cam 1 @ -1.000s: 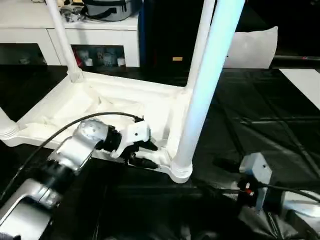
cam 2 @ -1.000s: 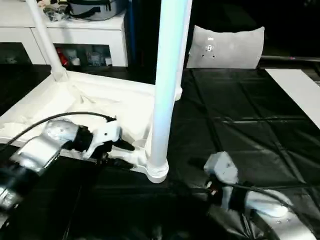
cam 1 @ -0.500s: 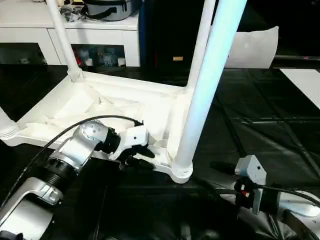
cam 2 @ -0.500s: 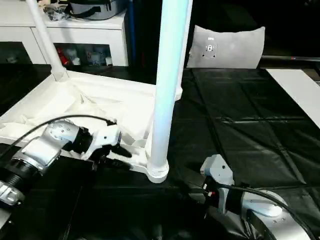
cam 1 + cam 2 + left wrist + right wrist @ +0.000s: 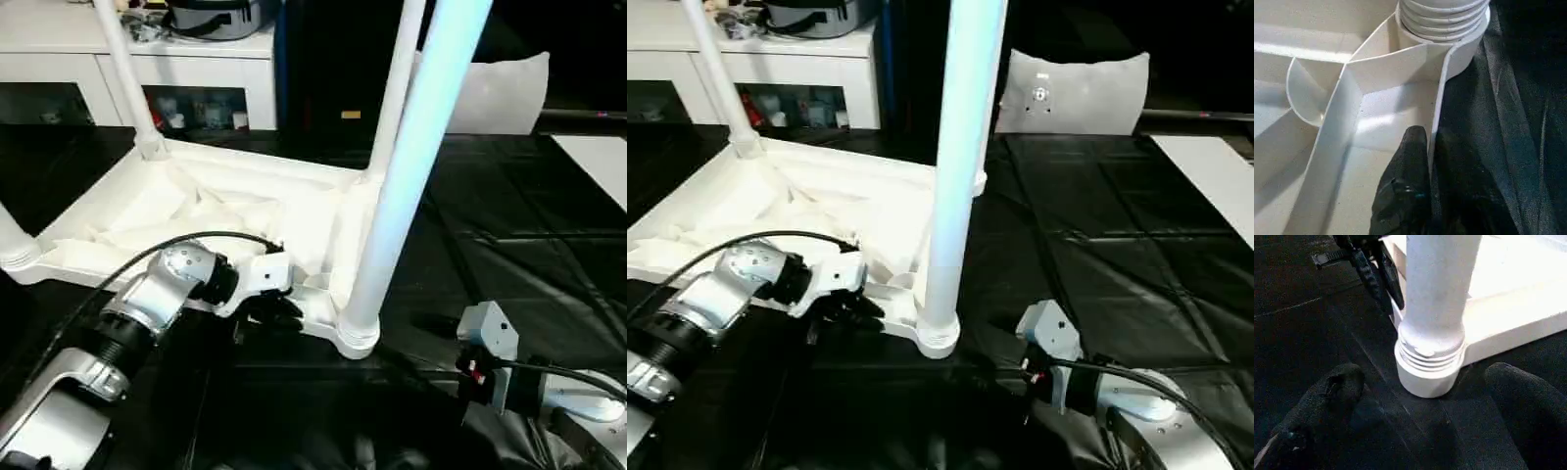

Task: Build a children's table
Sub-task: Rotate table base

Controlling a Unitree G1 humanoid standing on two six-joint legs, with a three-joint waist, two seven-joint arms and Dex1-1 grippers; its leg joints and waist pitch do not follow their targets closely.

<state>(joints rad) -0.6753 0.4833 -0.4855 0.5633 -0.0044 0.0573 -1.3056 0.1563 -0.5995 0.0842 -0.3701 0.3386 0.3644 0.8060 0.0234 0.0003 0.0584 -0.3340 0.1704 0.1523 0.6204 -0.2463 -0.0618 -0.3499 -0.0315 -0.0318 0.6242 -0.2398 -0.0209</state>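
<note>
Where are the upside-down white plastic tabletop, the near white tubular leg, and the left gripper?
White plastic tabletop [image 5: 147, 211]: left eye view, ribbed underside.
Near white tubular leg [image 5: 397, 211]: left eye view, mid-shaft.
Left gripper [image 5: 1431, 147]: left wrist view, between black fingertips straddling the tabletop's rim.

We lose the near leg [image 5: 407, 166] at the picture's top edge, so its upper end goes unseen, and the two far legs [image 5: 122, 73] are cut off the same way. At the table top's [image 5: 186, 211] near left corner only a stub of the fourth leg [image 5: 12, 245] enters from the edge. The left gripper [image 5: 279, 308] covers part of the near rim. The right gripper's fingers [image 5: 1327, 396] run off the picture's bottom edge, blurred and dark.
</note>
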